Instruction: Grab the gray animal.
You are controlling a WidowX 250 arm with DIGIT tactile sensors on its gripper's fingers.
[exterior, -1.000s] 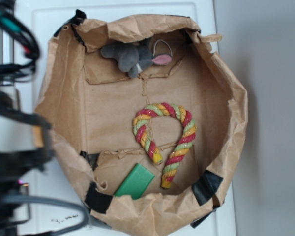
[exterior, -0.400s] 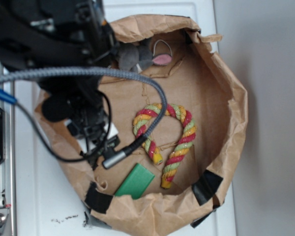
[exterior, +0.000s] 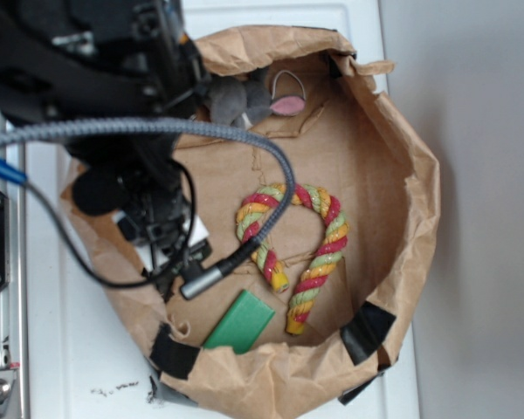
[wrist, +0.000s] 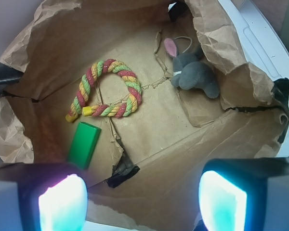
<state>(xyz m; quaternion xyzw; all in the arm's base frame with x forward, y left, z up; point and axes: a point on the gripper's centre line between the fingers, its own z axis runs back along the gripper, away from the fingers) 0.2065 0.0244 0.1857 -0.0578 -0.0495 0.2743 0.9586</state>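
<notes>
This is the approach step: the gripper (wrist: 142, 199) hangs open and empty above the near edge of the paper bag (wrist: 33, 62). The gray mouse (wrist: 192, 74) lies ahead and to the right of it, against the bag's far wall, apart from the rope toy (wrist: 108, 89) ahead-left. Next, it likely needs to travel forward-right and descend over the mouse before closing.

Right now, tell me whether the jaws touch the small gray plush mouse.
Apart. The wrist view shows the gripper open at the bottom edge, with bare paper between it and the gray plush mouse.

White table (exterior: 96, 367) carries crumpled paper bag (exterior: 410, 227).
</notes>
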